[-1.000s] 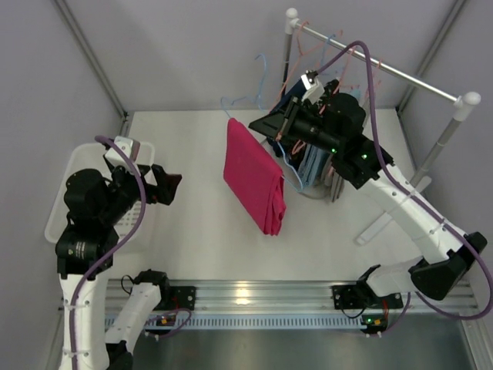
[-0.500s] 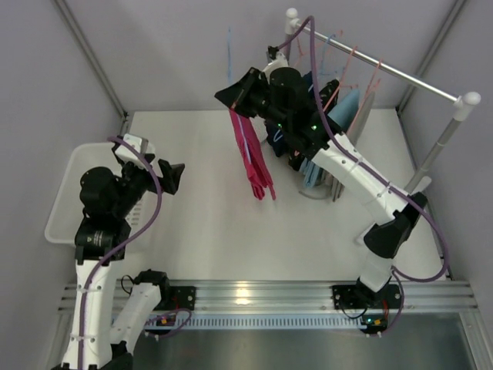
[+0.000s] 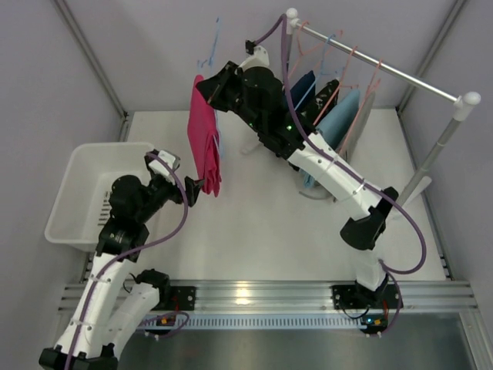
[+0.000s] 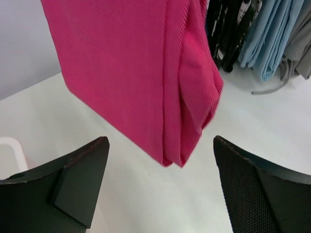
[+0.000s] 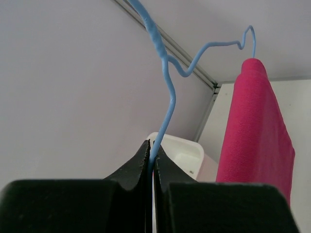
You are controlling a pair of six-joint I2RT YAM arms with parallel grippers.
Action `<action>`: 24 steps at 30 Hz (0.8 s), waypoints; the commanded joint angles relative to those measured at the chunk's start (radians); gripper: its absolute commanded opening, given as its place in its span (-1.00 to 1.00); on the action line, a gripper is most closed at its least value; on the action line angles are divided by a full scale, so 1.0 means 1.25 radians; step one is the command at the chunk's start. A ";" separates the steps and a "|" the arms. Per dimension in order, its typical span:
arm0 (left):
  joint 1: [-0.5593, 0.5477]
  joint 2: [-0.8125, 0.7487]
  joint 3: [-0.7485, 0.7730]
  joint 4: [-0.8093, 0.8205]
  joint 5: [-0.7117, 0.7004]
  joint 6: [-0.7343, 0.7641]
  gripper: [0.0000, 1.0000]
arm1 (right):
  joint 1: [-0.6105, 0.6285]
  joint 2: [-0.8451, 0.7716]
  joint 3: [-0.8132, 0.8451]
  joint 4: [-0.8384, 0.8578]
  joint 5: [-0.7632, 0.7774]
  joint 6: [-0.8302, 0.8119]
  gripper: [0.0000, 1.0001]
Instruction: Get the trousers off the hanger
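The pink trousers (image 3: 205, 139) hang folded over the light-blue wire hanger (image 3: 214, 48), held in the air above the table's back left. My right gripper (image 3: 216, 86) is shut on the hanger's wire (image 5: 160, 97); the trousers show to the right in its wrist view (image 5: 255, 136). My left gripper (image 3: 192, 187) is open, just below and beside the trousers' lower end. In the left wrist view the trousers (image 4: 146, 73) hang just beyond the open fingers, their lowest corner (image 4: 177, 162) between and ahead of the jaws, not touching them.
A white basket (image 3: 73, 196) sits at the left, also seen behind the right fingers (image 5: 182, 153). A clothes rail (image 3: 385, 69) at the back right carries salmon-pink hangers (image 3: 339, 89) with blue, grey and dark garments (image 4: 265, 34).
My right arm has carried the hanger and trousers leftward and higher. My left gripper has moved right and down, up to the trousers' lower end.
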 commanded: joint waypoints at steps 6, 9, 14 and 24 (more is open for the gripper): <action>-0.042 -0.056 -0.104 0.000 -0.006 0.054 0.86 | 0.017 0.022 0.119 0.171 0.113 -0.088 -1.00; -0.066 0.033 -0.068 -0.014 0.003 -0.023 0.84 | 0.021 0.024 0.120 0.177 0.120 -0.095 -1.00; -0.185 0.063 -0.085 0.119 -0.169 -0.078 0.95 | 0.021 0.024 0.120 0.183 0.133 -0.102 -1.00; -0.257 0.195 -0.043 0.276 -0.413 -0.154 0.93 | 0.020 0.007 0.113 0.181 0.128 -0.111 -1.00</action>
